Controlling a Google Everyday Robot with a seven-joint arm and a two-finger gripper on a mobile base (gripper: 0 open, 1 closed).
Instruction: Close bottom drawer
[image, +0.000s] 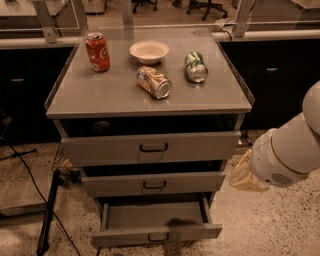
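Observation:
The bottom drawer (157, 233) is the lowest and narrowest of the grey cabinet's three. It stands pulled out, its bare inside showing, with a small dark loop handle (158, 237) at the centre of its front. My gripper (244, 175) is the beige end of the white arm (287, 152), at the cabinet's right side about level with the middle drawer. It is above and to the right of the bottom drawer and apart from it.
The top drawer (150, 148) and middle drawer (154, 184) also stick out a little. On the cabinet top (105, 95) are a red can (97, 51), a white bowl (149, 51), a lying tan can (154, 82) and a green can (196, 66). A black pole (50, 210) leans at the left.

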